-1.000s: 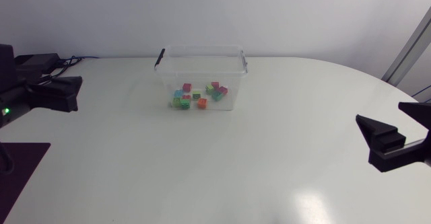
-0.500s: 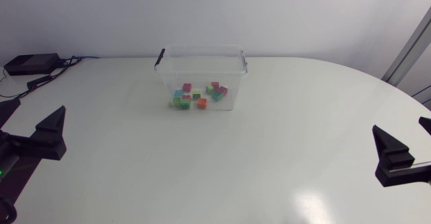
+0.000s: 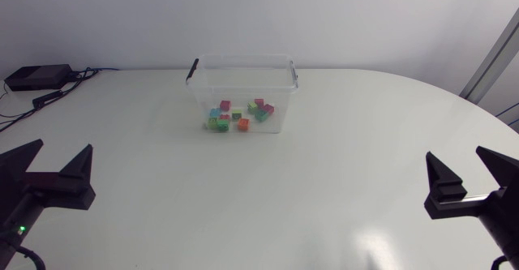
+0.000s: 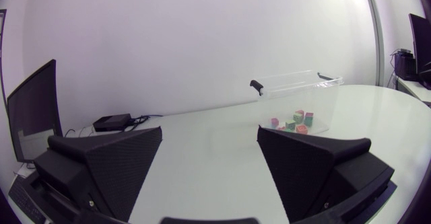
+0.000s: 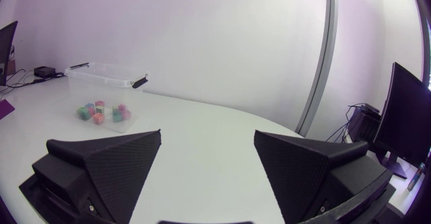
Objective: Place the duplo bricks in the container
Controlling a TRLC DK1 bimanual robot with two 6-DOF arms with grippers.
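I've got the white table point(image 3: 268, 205) under me, the clear container point(image 3: 199, 100) sitting well ahead of and between my arms, left gripper point(image 3: 53, 161) and right gripper point(image 3: 459, 161) both spread wide holding nothing, and the coloured duplo bricks point(image 3: 240, 116) all inside that container.

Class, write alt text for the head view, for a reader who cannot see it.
A clear plastic container holding colourful duplo bricks stands on a white table. The left hand and right hand, both open and empty, sit near the side edges.
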